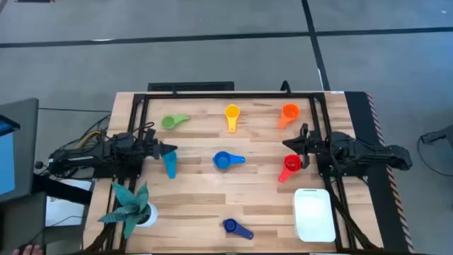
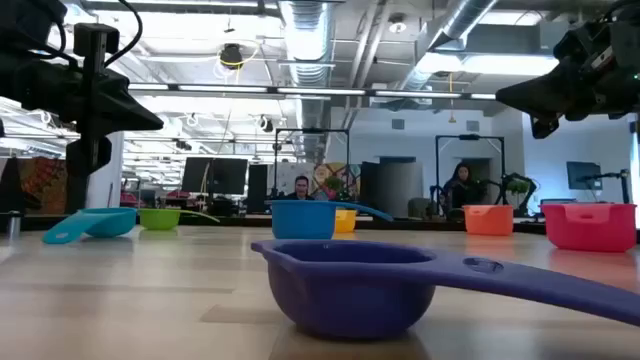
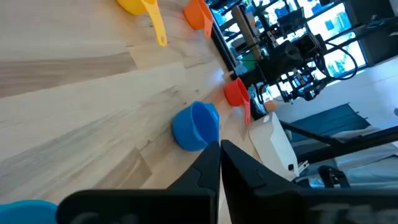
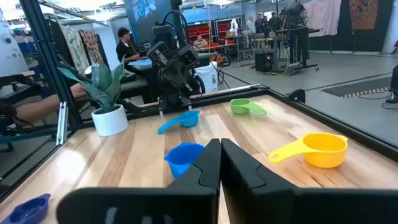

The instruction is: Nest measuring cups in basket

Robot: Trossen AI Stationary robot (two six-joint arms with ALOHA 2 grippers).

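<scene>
Seven measuring cups lie apart on the wooden table, each but the teal one resting on its bowl's base: green (image 1: 175, 121), yellow (image 1: 232, 115), orange (image 1: 289, 114), teal (image 1: 170, 165), blue (image 1: 226, 161), red (image 1: 290, 166) and dark blue (image 1: 237, 227). The white basket (image 1: 314, 214) sits at the near right corner, with no cup in it. My left gripper (image 1: 174, 149) hovers shut just above the teal cup's far end. My right gripper (image 1: 285, 144) hovers shut just beyond the red cup. In the low view both grippers (image 2: 150, 118) (image 2: 505, 98) hang well above the tabletop.
A teal spiky plant in a white pot (image 1: 131, 205) stands at the near left corner. A dark frame (image 1: 226, 95) runs along the table's far edge and sides. Bare wood lies between the cups in the middle. People sit in the room beyond (image 2: 302, 187).
</scene>
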